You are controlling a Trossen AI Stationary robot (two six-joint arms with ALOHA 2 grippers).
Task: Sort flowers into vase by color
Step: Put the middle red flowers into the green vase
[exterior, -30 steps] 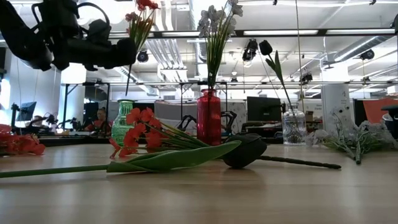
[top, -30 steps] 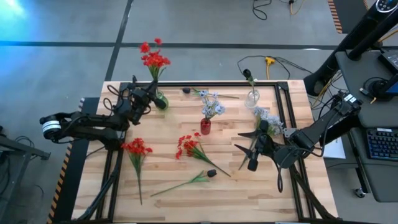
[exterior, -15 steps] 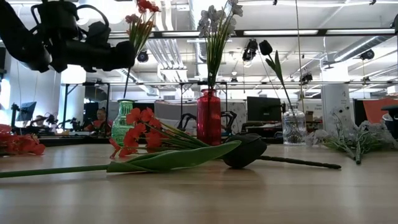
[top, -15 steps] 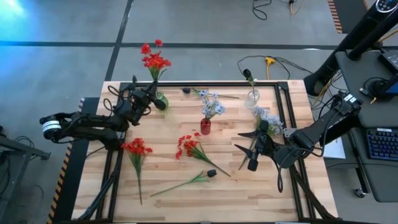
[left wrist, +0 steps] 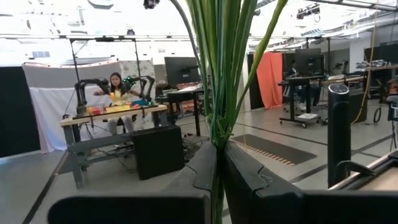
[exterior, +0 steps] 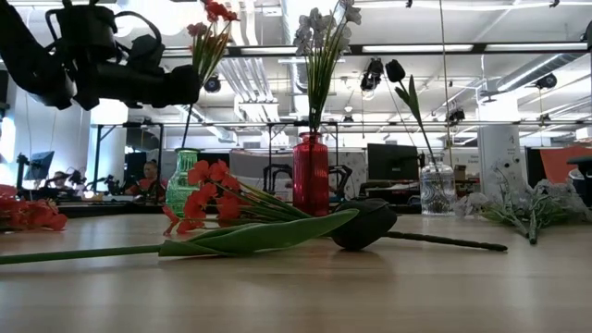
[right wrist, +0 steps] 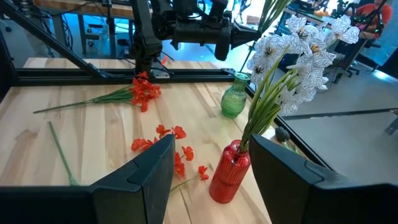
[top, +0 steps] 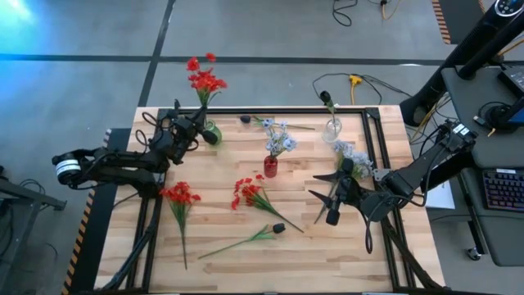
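My left gripper (top: pixel 206 133) is shut on a red flower (top: pixel 203 79) just above the green vase (top: pixel 214 131) at the table's far left. The bloom leans out past the far edge. A red vase (top: pixel 270 167) in the middle holds pale blue flowers (top: pixel 278 139). A clear vase (top: pixel 332 129) at the far right holds a dark-bud flower (exterior: pixel 398 74). My right gripper (top: pixel 332 197) hovers open at the right, over the stems of a loose pale blue bunch. In its wrist view the fingers (right wrist: pixel 149 174) frame the red vase (right wrist: pixel 225 177) farther off. My left gripper pinches the red flower's bundle of green stalks (left wrist: pixel 217 134) between its two fingers, well below the bloom. The fingers come in about level from the table's left and lie across the stalks. The flower stands nearly upright, its stalk (exterior: pixel 188 129) reaching down to the green vase's mouth (exterior: pixel 185 152).
Loose on the table lie two red flowers (top: pixel 178 197) (top: pixel 250 192), a dark-bud flower (top: pixel 277 228) near the front, a pale blue bunch (top: pixel 352 156) at the right and another stem (top: pixel 258 122) at the far edge. Black rails (top: pixel 372 147) run along the table's sides.
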